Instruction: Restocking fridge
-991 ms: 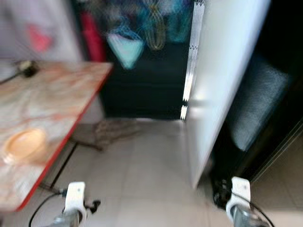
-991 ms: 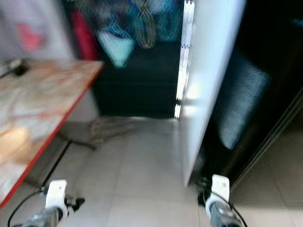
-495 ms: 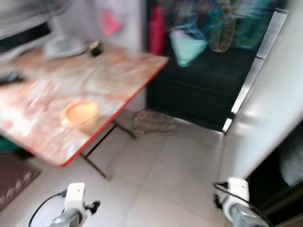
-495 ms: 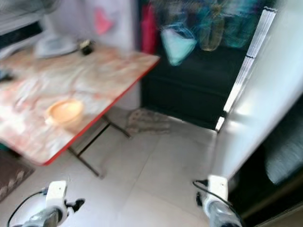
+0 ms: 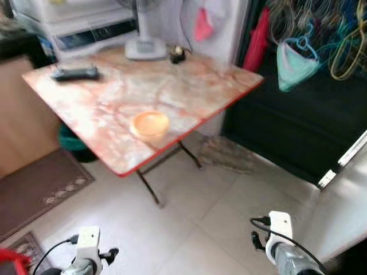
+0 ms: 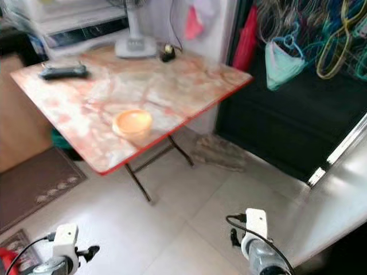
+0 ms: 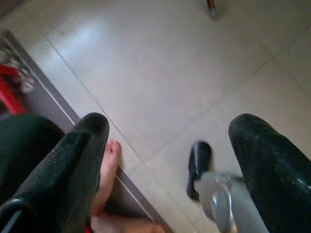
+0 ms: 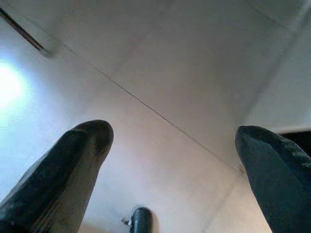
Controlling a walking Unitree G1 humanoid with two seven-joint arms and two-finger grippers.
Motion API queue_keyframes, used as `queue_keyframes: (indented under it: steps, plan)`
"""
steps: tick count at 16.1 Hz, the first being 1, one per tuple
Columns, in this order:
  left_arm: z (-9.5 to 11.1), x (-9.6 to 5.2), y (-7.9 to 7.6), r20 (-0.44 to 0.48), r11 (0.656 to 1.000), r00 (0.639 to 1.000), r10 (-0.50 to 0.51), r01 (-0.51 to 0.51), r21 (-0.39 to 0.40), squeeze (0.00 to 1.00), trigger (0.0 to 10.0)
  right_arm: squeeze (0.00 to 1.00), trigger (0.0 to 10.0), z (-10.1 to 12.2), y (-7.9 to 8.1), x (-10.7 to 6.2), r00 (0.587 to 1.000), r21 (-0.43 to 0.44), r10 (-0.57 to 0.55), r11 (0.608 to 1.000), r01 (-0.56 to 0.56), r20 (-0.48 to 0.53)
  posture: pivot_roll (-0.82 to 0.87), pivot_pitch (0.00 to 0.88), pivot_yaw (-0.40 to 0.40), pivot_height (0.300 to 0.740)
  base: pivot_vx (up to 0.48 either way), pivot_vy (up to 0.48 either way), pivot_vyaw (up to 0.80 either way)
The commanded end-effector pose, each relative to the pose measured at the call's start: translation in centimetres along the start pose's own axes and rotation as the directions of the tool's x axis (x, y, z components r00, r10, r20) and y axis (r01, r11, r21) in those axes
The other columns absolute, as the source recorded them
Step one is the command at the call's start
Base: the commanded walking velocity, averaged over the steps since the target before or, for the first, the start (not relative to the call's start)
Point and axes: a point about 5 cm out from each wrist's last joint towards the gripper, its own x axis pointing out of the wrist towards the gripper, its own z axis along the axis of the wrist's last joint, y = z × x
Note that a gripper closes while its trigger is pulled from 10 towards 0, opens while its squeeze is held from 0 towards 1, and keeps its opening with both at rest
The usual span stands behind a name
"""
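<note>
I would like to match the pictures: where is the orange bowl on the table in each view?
Left eye view: orange bowl sits left of centre, near the table's red front edge.
Right eye view: the bowl appears further left, by the same edge.
Left wrist view: floor beneath the claw, no bowl.
Right wrist view: floor, no bowl.
Shared landmark: the black remote at the table's far left.

A bowl [image 5: 149, 124] sits on the table [image 5: 189, 91] (near its front edge), a remote [image 5: 74, 73] far behind, left.
</note>
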Motion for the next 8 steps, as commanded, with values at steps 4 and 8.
queue_keyframes:
  steps: [4, 8]
  plan:
    - [0.8, -0.1, 0.4, 0.106, 0.995, 0.990, 0.090, -0.085, -0.050, 0.00, 10.0, 0.00, 10.0, -1.1, -0.7, -0.1, 0.999, 0.010, -0.012, 1.000, 0.013, -0.034, 0.03, 0.000, -0.011, 0.740, 0.000, 0.000, 0.00]
    - [4.1, -1.3, 1.6, 0.422, 0.951, 0.858, 0.292, -0.309, -0.031, 0.00, 10.0, 0.00, 10.0, -1.1, -0.6, -0.1, 0.999, -0.017, -0.005, 1.000, 0.004, -0.037, 0.04, 0.000, 0.001, 0.740, 0.000, 0.000, 0.00]
